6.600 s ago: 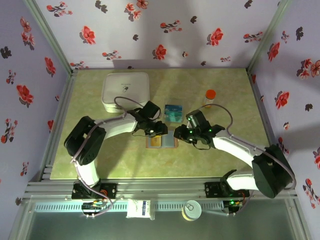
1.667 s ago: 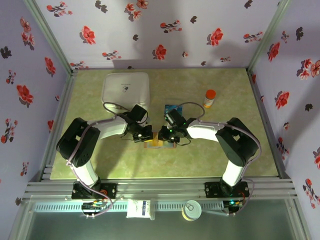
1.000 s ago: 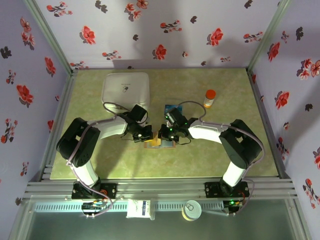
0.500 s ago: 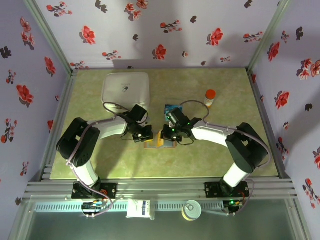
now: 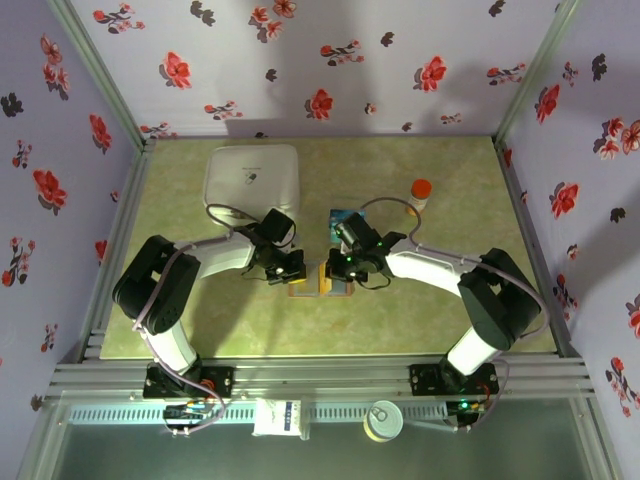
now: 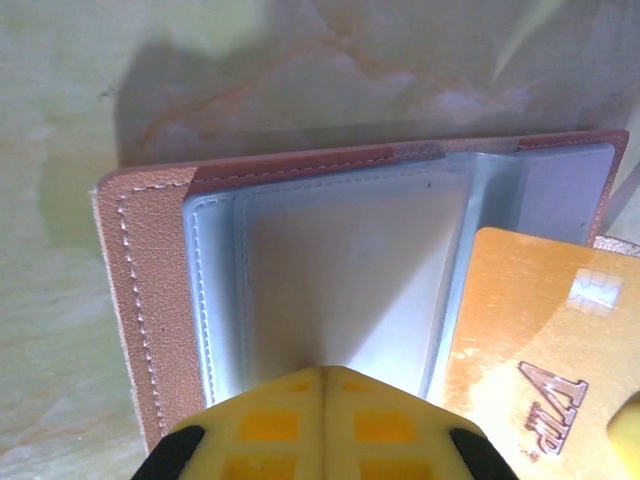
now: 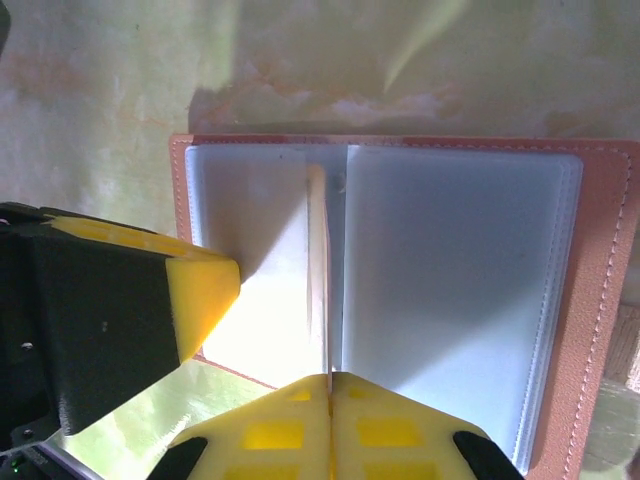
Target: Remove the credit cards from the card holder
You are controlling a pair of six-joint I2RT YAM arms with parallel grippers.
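Right wrist: our right gripper (image 7: 329, 378) pinches orange card (image 7: 318, 260), edge-on.
Left gripper (image 6: 322, 372): we see it pressed together on card holder (image 6: 150, 300).

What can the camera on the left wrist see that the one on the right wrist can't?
Left wrist camera: the flat face of the orange card, with shiny VIP letters on it.
Right wrist camera: that card looks like a thin edge standing up, pinched in the shut right claw. The left claw rests on the left pocket.
Both: the open brown card holder with its grey-blue pockets, lying on the green table.
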